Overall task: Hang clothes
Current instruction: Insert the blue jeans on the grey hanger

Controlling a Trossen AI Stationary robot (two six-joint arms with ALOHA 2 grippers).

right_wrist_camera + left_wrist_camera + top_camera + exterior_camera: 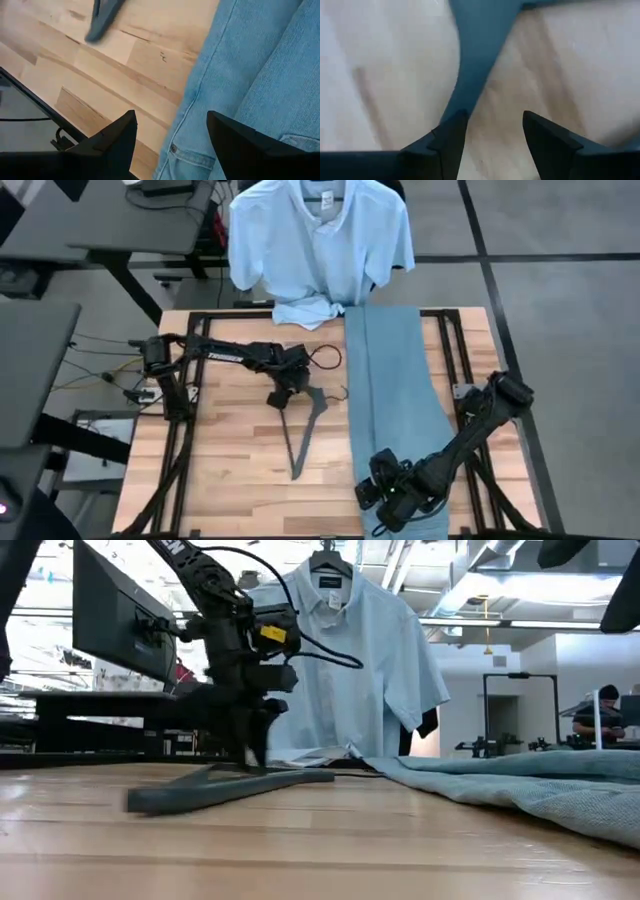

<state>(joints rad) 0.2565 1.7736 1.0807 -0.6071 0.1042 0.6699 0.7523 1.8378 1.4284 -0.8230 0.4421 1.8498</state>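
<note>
High view: the pale blue-white button shirt (318, 242) hangs on a hanger just beyond the far edge of the wooden worktop (230, 470), its hem draping onto that edge. The light blue jeans (392, 385) lie flat and lengthwise on the right half of the worktop, from the far edge to the near one. A dark clothes hanger (303, 430) lies on the bare wood in the middle, just left of the jeans, with its hook toward them.

The left gripper (280, 394) is low over the far end of the hanger. In the left wrist view its jaws stand apart with bare wood between them, and one dark arm of the hanger (481, 50) runs up to the inner side of one finger (451, 141); nothing is clamped. In the low view this gripper (250, 745) reaches down to the hanger (228, 788) in front of the hung shirt (360, 665).

The right gripper (385, 502) hovers over the near end of the jeans at the near worktop edge. The right wrist view shows its jaws open and empty, with the denim edge and waistband (250, 80) between and beside them.
</note>
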